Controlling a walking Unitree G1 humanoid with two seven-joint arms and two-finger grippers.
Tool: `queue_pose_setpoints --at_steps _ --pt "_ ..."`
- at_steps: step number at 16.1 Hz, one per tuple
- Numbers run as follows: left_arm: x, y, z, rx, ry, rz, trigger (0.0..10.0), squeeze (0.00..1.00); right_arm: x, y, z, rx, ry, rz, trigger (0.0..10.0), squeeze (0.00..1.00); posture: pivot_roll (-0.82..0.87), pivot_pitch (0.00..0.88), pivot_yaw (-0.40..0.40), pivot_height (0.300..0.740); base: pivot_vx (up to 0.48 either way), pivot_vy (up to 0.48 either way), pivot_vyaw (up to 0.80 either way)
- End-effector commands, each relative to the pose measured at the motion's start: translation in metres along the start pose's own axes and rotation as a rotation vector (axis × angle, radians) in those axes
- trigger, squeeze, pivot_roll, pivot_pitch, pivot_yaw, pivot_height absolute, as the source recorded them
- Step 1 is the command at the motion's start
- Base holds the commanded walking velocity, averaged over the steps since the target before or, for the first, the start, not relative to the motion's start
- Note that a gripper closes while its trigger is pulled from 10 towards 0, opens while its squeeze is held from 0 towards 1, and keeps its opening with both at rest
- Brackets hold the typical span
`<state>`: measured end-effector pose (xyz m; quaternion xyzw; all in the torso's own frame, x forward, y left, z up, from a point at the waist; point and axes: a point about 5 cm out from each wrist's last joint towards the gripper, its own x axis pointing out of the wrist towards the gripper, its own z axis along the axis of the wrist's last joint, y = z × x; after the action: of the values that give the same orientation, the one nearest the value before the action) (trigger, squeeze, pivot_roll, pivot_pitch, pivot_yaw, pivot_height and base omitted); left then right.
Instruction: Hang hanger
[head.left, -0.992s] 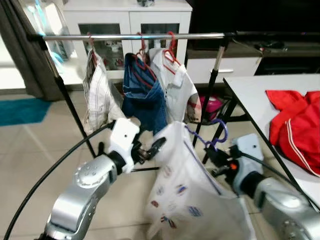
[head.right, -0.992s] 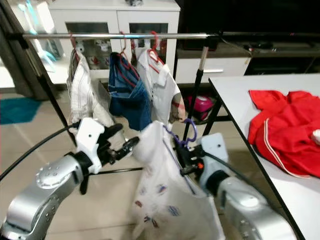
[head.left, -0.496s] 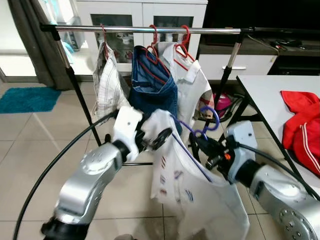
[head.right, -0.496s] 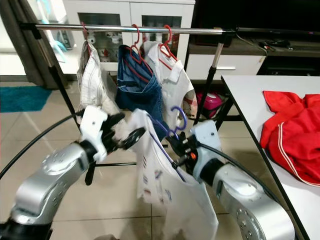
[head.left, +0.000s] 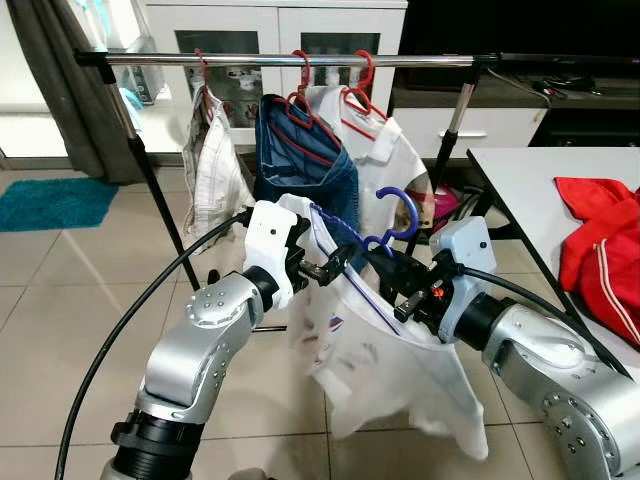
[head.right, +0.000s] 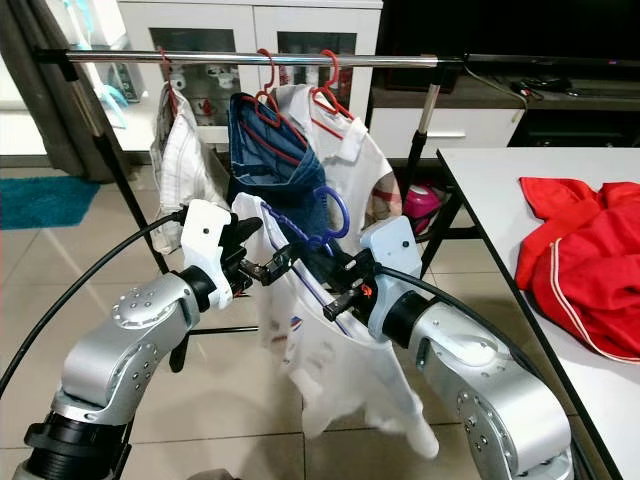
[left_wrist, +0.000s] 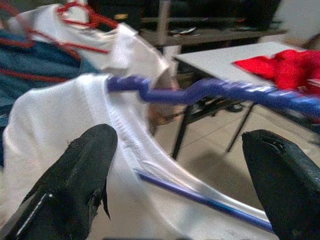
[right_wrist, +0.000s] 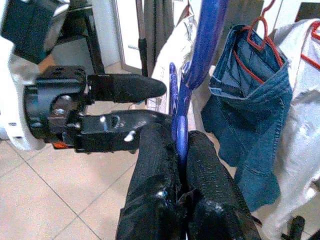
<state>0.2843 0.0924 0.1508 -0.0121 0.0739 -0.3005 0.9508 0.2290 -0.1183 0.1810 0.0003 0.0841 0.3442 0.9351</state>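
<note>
Right gripper (right_wrist: 181, 150) pinches the blue hanger (head.left: 392, 222) at its neck, both black fingers (right_wrist: 155, 165) pressed against the plastic just under the hook. On that hanger hangs a white shirt (head.left: 380, 350) with small printed marks, held in the air in front of the robot, below and in front of the rail (head.left: 290, 61) and apart from it. The hook points up and is not on the rail.

Left gripper (head.left: 338, 264) sits just beside the hanger's left shoulder, its fingers (left_wrist: 82, 175) spread wide with the blue arm and the shirt's collar lying between them (whether either finger touches the cloth cannot be told).

On the rail hang three garments on red hangers: a light checked shirt (head.left: 212, 175) at the left, a denim piece (head.left: 300, 165) in the middle and a white shirt (head.left: 385, 165) to its right. A grey table (head.left: 530, 190) stands at the right with a red garment (head.left: 600, 240) on it. Behind the rail is a white cabinet (head.left: 280, 25), and a teal rug (head.left: 55, 200) lies on the tiled floor at the left.
</note>
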Motion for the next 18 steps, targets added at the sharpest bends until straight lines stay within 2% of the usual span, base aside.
queue_pose_setpoints --at_steps 1,3,4,8,11,12,13,14,16,17,18 --pt "0.004 0.006 0.003 0.058 -0.001 0.059 10.0 0.0 0.003 0.003 0.009 -0.022 -0.049 0.028 0.0 0.0 -0.02 0.0 0.002 0.74 0.0 0.0 0.0" --pt "0.004 0.01 0.005 0.174 -0.031 0.117 10.0 0.0 0.003 0.003 0.009 -0.01 -0.057 0.027 0.0 0.0 -0.02 0.0 0.007 0.74 0.0 0.0 0.0" --pt "0.003 0.007 0.006 0.199 -0.05 0.109 10.0 0.0 0.002 0.001 0.008 0.0 -0.063 0.017 0.0 0.0 -0.02 0.0 0.008 0.74 0.0 0.0 0.0" --pt "-0.005 0.01 0.001 0.212 -0.054 0.209 10.0 0.0 0.001 -0.009 0.008 0.06 -0.099 -0.002 0.0 0.0 -0.03 0.0 0.007 0.74 0.0 0.0 0.0" --pt "-0.004 0.014 0.0 0.23 -0.056 0.236 10.0 0.0 0.0 -0.008 0.008 0.07 -0.115 0.06 0.0 0.0 -0.03 0.0 -0.002 0.74 0.0 0.0 0.0" --pt "-0.003 0.014 0.001 0.227 -0.062 0.236 8.9 0.0 -0.001 -0.008 0.009 0.071 -0.118 0.076 0.0 0.0 -0.02 0.0 -0.006 0.74 0.0 0.0 0.0" --pt "0.0 0.012 0.003 0.227 -0.082 0.221 3.3 0.0 -0.002 -0.008 0.009 0.073 -0.127 0.103 0.0 0.0 -0.02 0.0 -0.008 0.74 0.0 0.0 0.0" --pt "0.002 0.011 0.004 0.225 -0.088 0.211 1.4 0.0 -0.002 -0.008 0.009 0.073 -0.129 0.111 0.0 0.0 -0.02 0.0 -0.012 0.74 0.0 0.0 0.0" --pt "0.008 0.011 0.004 0.212 -0.091 0.195 1.5 0.0 -0.003 -0.006 0.011 0.07 -0.14 0.137 0.0 0.0 -0.03 0.0 -0.01 0.74 0.0 0.0 0.0" --pt "0.009 0.011 0.004 0.213 -0.089 0.191 0.0 0.0 -0.004 -0.006 0.011 0.07 -0.142 0.141 0.0 0.0 -0.03 0.0 -0.008 0.74 0.0 0.0 0.0" --pt "0.01 0.012 0.004 0.215 -0.089 0.19 0.0 0.0 -0.004 -0.006 0.012 0.067 -0.144 0.143 0.0 0.0 -0.04 0.0 -0.006 0.74 0.0 0.0 0.0"
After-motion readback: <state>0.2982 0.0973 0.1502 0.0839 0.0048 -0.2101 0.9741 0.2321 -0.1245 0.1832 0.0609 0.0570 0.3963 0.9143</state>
